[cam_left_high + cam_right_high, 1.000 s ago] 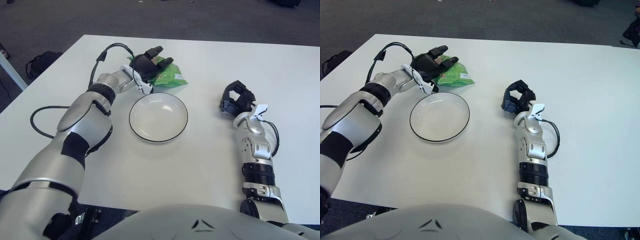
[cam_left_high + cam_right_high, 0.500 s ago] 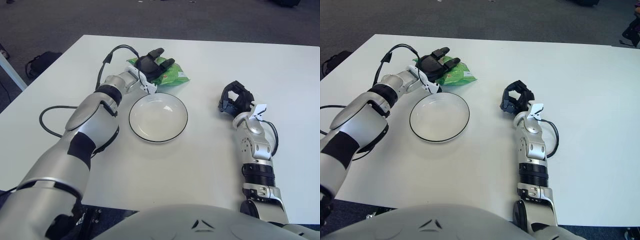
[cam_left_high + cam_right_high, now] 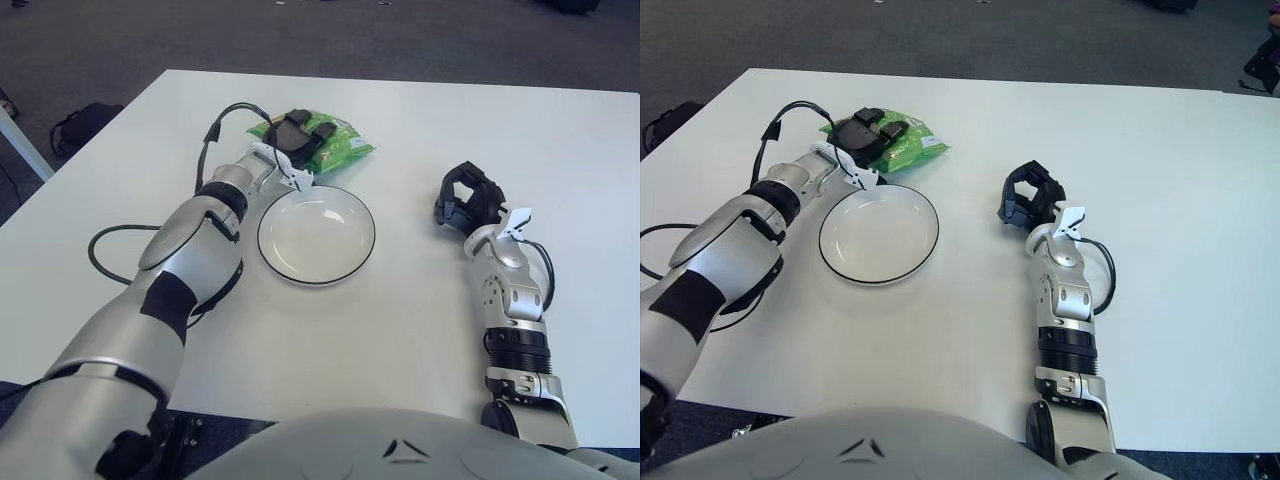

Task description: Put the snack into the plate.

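Note:
A green snack bag (image 3: 348,150) lies on the white table just beyond the far rim of the white plate (image 3: 316,234), which has a thin dark edge and holds nothing. My left hand (image 3: 300,135) is down on the left part of the bag, its black fingers mostly spread over it and covering that part. My right hand (image 3: 465,198) shows to the right of the plate, fingers curled with nothing in them.
A black cable (image 3: 98,252) runs from my left forearm across the table's left side. A dark bag (image 3: 83,124) sits on the floor past the left table edge. Bare white tabletop (image 3: 420,120) spreads behind and to the right.
My left hand has moved forward and lowered onto the snack bag, and its fingers are still mostly spread but have started to close. The bag shifted slightly. The right hand stayed put.

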Controlling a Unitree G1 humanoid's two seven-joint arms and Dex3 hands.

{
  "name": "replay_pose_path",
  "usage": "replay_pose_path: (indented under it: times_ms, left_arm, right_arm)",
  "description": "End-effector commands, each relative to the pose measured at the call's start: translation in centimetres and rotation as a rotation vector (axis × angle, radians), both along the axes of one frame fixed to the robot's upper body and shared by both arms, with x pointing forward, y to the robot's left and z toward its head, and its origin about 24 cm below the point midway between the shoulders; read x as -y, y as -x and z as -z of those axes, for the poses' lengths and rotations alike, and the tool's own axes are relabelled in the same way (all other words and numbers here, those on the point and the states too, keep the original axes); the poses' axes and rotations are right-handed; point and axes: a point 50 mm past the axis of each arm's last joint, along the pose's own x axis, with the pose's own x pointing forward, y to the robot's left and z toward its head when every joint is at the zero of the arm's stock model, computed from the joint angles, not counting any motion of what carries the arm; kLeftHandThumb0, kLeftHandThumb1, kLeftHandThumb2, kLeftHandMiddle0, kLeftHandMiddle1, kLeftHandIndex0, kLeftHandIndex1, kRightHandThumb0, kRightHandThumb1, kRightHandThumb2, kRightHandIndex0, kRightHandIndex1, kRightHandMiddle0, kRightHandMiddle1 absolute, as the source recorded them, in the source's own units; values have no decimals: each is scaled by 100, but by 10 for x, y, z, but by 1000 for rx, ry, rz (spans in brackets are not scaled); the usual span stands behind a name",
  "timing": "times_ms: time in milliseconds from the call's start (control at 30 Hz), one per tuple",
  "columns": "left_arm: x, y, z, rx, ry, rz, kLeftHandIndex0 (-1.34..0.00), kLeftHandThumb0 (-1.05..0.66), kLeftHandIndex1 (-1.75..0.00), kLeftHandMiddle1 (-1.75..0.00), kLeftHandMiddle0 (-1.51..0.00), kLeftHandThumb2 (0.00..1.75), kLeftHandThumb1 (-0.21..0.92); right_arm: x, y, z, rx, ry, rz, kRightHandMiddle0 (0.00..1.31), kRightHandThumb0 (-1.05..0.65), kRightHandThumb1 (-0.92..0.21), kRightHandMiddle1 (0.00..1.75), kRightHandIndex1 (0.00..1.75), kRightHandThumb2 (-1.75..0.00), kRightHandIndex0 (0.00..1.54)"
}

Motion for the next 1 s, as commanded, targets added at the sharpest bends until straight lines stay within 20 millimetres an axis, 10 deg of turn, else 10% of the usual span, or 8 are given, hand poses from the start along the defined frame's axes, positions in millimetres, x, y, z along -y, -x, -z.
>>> replay_pose_path:
  times_ms: [0, 300, 500, 567, 667, 967]
  left_arm:
    - [-6, 4, 12, -20, -15, -15, 0, -73, -89, -127, -15, 65, 60]
    - [-12, 6, 17, -55, 46, -48, 0, -62, -109, -151, -18, 76, 55]
    - [-16, 7, 20, -66, 72, -62, 0, -54, -160, -171, -22, 84, 53]
    - [-18, 7, 20, -69, 92, -70, -19, -45, -168, -173, -28, 82, 63]
    - [-19, 8, 20, -72, 111, -76, -21, -15, -173, -168, -42, 95, 58]
    - [-26, 8, 19, -57, 162, -104, -31, -1, -175, -168, -54, 116, 43]
  right_arm:
    - [0, 17, 35, -170, -44, -6, 55, -45, -40, 175, 175, -121, 120]
    - [-2, 16, 35, -183, -38, -35, 54, -45, -41, 175, 175, -121, 120]
    - [-1, 16, 35, -188, -37, -46, 54, -45, -41, 175, 175, -120, 120]
    - [-1, 16, 36, -188, -36, -53, 54, -45, -41, 175, 175, -120, 119]
    - [-1, 16, 36, -188, -35, -59, 54, -45, -41, 175, 175, -120, 119]
    - [-1, 16, 35, -188, -23, -79, 54, -45, -41, 175, 175, -120, 119]
